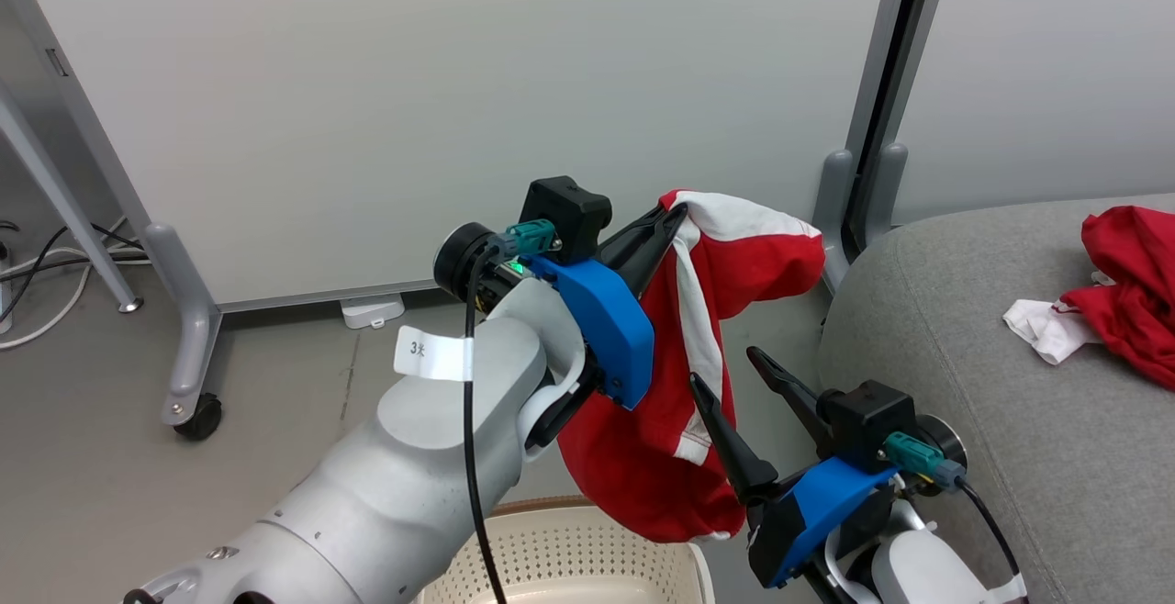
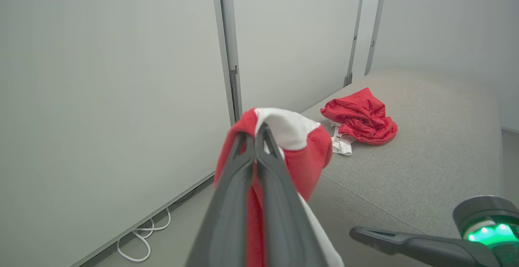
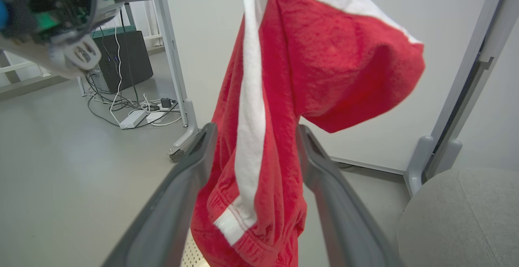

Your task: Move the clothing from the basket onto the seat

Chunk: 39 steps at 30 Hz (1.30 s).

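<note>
A pale partition panel (image 1: 459,81) on wheeled feet is seen behind everything, with grey floor (image 1: 92,457) below it. The seat (image 1: 991,384) is found at the right, its rounded corner just beside the panel's foot. The left arm's pale forearm (image 1: 413,475) is raised from the lower left. A hanging garment (image 1: 643,457), red with white stripes, is held up by its top edge beside the seat and clear of it. Its hem is hung just above the rim of the basket (image 1: 587,549), which is cut off by the head view's lower edge. A crumpled garment (image 1: 1134,283), red with a white part, is laid on the seat, well apart from the hanging one. The left gripper (image 1: 675,216) is clamped tight on the hanging garment's top, with fabric pinched between its fingers (image 2: 227,202). The right gripper (image 1: 723,365) is spread wide and nothing is gripped by it. It is pointed at the garment's lower part, and whether cloth is touched cannot be told
</note>
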### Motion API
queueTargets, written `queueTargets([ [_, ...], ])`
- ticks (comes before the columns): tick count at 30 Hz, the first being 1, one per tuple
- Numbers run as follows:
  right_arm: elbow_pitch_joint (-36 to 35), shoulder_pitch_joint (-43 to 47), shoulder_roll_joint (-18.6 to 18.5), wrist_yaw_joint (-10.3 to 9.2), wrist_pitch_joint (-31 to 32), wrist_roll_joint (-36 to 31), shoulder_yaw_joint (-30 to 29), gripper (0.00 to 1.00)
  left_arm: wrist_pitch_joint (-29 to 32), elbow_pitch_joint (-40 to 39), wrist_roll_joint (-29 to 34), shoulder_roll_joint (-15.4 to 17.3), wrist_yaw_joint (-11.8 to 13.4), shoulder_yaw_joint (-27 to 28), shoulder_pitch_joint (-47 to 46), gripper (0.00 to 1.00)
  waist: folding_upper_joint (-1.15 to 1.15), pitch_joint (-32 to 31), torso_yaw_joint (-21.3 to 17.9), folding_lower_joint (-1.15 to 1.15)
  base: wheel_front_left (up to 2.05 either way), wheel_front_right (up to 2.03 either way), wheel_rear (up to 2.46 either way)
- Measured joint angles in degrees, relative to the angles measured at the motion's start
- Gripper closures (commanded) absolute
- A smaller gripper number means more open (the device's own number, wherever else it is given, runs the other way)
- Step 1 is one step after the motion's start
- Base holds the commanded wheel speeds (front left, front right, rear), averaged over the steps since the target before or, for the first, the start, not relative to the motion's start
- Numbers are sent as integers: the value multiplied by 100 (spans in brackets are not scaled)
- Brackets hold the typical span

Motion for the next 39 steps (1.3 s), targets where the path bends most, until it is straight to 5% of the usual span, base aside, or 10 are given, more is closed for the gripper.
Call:
queueTargets([
  [14, 341, -229, 0, 0, 110, 172, 121, 0, -10, 71, -249, -1, 0, -311, -122, 100, 0, 97, -45, 0, 0, 0, 0],
  [29, 2451, -1681, 0, 0, -374, 1248, 1033, 0, -60, 14, -466, 0, 0, -642, -277, 100, 0, 152, 19, 1, 0, 0, 0],
  [30, 2551, -1745, 0, 0, -394, 1351, 1120, 82, -62, 7, -486, 1, 0, -654, -282, 100, 0, 150, 14, 1, 0, 0, 0],
  [31, 2659, -1801, 0, 0, -433, 1412, 1194, 100, -63, -3, -509, 0, 0, -666, -286, 100, 0, 150, 10, 1, 0, 0, 0],
  [39, 3199, -2082, 0, 0, -706, 1751, 1597, 100, -105, 32, -606, 1, 1, -747, -306, 100, 0, 140, -73, 1, 0, 0, 0],
])
